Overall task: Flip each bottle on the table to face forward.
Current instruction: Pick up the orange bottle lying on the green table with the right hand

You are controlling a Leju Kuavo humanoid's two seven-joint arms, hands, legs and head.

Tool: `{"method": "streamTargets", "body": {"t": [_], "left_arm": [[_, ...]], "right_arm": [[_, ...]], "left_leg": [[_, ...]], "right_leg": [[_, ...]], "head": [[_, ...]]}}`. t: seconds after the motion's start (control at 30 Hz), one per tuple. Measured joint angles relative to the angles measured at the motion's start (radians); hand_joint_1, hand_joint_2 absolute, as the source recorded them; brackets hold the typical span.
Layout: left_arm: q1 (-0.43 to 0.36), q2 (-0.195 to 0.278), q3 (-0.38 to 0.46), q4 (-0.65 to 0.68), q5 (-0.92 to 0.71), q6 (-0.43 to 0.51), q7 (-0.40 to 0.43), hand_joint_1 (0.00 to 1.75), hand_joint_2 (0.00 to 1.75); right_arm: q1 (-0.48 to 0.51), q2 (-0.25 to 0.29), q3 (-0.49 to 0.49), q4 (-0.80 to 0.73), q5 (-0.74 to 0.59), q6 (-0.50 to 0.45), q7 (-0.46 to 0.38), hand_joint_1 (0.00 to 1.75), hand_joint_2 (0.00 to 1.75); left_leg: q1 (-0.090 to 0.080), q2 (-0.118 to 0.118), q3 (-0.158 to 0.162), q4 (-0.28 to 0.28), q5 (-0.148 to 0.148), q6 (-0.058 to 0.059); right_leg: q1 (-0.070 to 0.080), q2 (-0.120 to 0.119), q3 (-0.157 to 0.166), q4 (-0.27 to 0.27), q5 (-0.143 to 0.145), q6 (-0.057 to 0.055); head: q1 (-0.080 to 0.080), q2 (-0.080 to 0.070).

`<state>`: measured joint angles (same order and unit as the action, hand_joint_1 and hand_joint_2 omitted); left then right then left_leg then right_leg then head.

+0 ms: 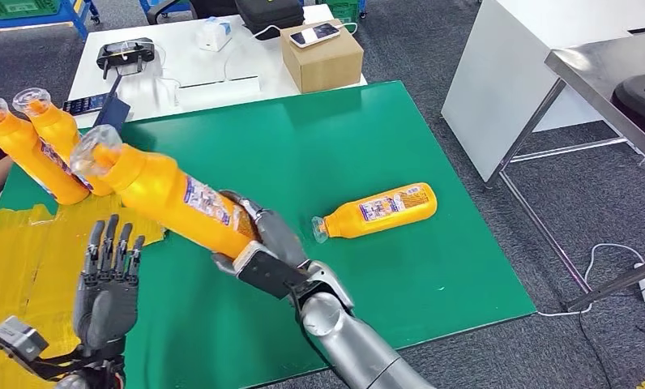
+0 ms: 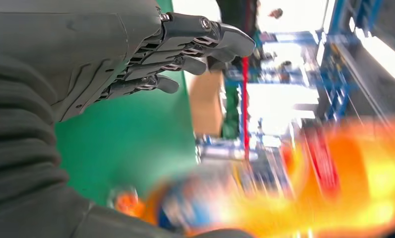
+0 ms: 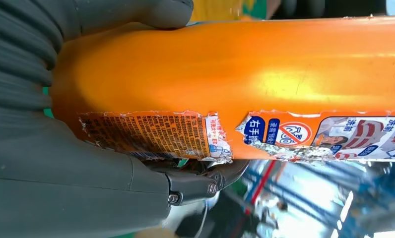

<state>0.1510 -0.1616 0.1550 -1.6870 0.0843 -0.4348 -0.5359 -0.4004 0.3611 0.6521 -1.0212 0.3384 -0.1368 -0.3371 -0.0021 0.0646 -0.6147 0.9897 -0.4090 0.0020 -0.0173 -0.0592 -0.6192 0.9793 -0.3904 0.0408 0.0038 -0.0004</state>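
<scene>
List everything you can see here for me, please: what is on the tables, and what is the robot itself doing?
held bottle: one, orange, gripped by the right hand, tilted above the mat.
lying bottle: one, orange, on its side on the green mat.
upright bottles: two, orange, at the mat's far left edge.
cardboard box: one, brown, on the white table, a phone on top.
yellow sheet: one, under the left hand.
left hand: grey, fingers apart, holding nothing.
right hand: grey, around the held bottle's base.
</scene>
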Motion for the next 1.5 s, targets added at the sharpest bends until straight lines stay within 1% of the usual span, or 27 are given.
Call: {"method": "streamTargets", "body": {"t": [0.07, 0.17, 0.3, 0.43, 0.57, 0.67, 0.83, 0.97, 1.13, 1.27, 1.5], "left_arm": [[0.011, 0.0, -0.065, -0.021, -0.006, 0.009, -0.005, 0.0, 1.75], [0.031, 0.002, -0.133, -0.044, -0.009, 0.012, -0.017, 0.0, 1.75], [0.051, 0.006, -0.165, -0.061, -0.01, 0.018, -0.028, 0.0, 1.75], [0.073, 0.012, -0.169, -0.073, -0.012, 0.027, -0.039, 0.0, 1.75], [0.089, 0.018, -0.168, -0.076, -0.013, 0.034, -0.042, 0.0, 1.75], [0.094, 0.02, -0.162, -0.076, -0.04, 0.066, -0.034, 0.0, 1.75], [0.071, 0.027, -0.143, -0.055, -0.09, 0.128, -0.011, 0.0, 1.75], [0.052, 0.035, -0.123, -0.024, -0.094, 0.144, -0.004, 0.0, 1.75], [0.047, 0.042, -0.111, -0.003, -0.094, 0.146, -0.003, 0.0, 1.75], [0.046, 0.043, -0.104, 0.009, -0.089, 0.145, -0.004, 1.75, 1.75], [0.046, 0.041, -0.09, 0.018, -0.06, 0.127, -0.023, 1.75, 1.75]], "right_arm": [[-0.009, 0.004, 0.055, 0.022, -0.023, -0.018, 0.015, 1.75, 1.75], [-0.019, 0.008, 0.122, 0.058, -0.06, -0.031, 0.024, 1.75, 1.75], [-0.024, 0.008, 0.17, 0.087, -0.082, -0.042, 0.024, 1.75, 1.75], [-0.03, 0.008, 0.209, 0.101, -0.091, -0.043, 0.029, 1.75, 1.75], [-0.039, 0.007, 0.268, 0.108, -0.097, -0.048, 0.056, 1.75, 1.75], [-0.043, 0.006, 0.325, 0.114, -0.087, -0.059, 0.069, 1.75, 1.75], [-0.041, 0.006, 0.424, 0.121, -0.061, -0.053, 0.073, 1.75, 1.75], [-0.051, 0.006, 0.459, 0.129, -0.037, -0.047, 0.072, 1.75, 1.75], [-0.06, 0.006, 0.478, 0.14, -0.027, -0.045, 0.073, 1.75, 1.75], [-0.066, 0.006, 0.485, 0.146, -0.016, -0.027, 0.073, 1.75, 1.75], [-0.078, 0.006, 0.501, 0.149, -0.01, -0.023, 0.073, 1.75, 1.75]], "left_leg": [[0.0, 0.0, 0.0, 0.0, 0.0, 0.0], [0.0, 0.0, 0.0, 0.0, 0.0, 0.0], [0.0, 0.0, 0.0, 0.0, 0.0, 0.0], [0.0, 0.0, 0.0, 0.0, 0.0, 0.0], [0.0, 0.0, 0.0, 0.0, 0.0, 0.0], [0.0, 0.0, 0.0, 0.0, 0.0, 0.0], [0.0, 0.0, 0.0, 0.0, 0.0, 0.0], [0.0, 0.001, 0.0, 0.0, 0.0, 0.0], [0.0, 0.001, 0.0, 0.0, 0.0, 0.0], [0.0, 0.001, 0.0, 0.0, 0.0, 0.0], [0.0, 0.001, 0.0, 0.0, 0.0, 0.0]], "right_leg": [[0.0, 0.0, 0.0, 0.0, 0.0, 0.0], [0.0, 0.0, 0.0, 0.0, 0.0, 0.0], [0.0, 0.0, 0.0, 0.0, 0.0, 0.0], [0.0, 0.0, -0.001, 0.0, 0.0, 0.0], [0.0, 0.0, -0.001, 0.0, 0.0, 0.0], [0.0, 0.0, -0.001, 0.0, 0.0, 0.0], [0.0, 0.0, -0.001, 0.0, 0.0, 0.0], [0.0, 0.0, -0.001, 0.0, 0.0, 0.0], [0.0, 0.0, -0.001, 0.0, 0.0, 0.0], [0.0, 0.0, -0.002, 0.0, 0.0, 0.0], [0.0, 0.001, -0.002, 0.0, 0.0, 0.0]], "head": [[0.0, 0.0], [0.0, 0.0], [0.0, 0.0], [0.0, 0.0], [0.0, 0.0], [0.0, 0.0], [0.0, 0.0], [0.0, 0.0], [0.0, 0.0], [0.0, 0.0], [0.0, 0.0]]}}
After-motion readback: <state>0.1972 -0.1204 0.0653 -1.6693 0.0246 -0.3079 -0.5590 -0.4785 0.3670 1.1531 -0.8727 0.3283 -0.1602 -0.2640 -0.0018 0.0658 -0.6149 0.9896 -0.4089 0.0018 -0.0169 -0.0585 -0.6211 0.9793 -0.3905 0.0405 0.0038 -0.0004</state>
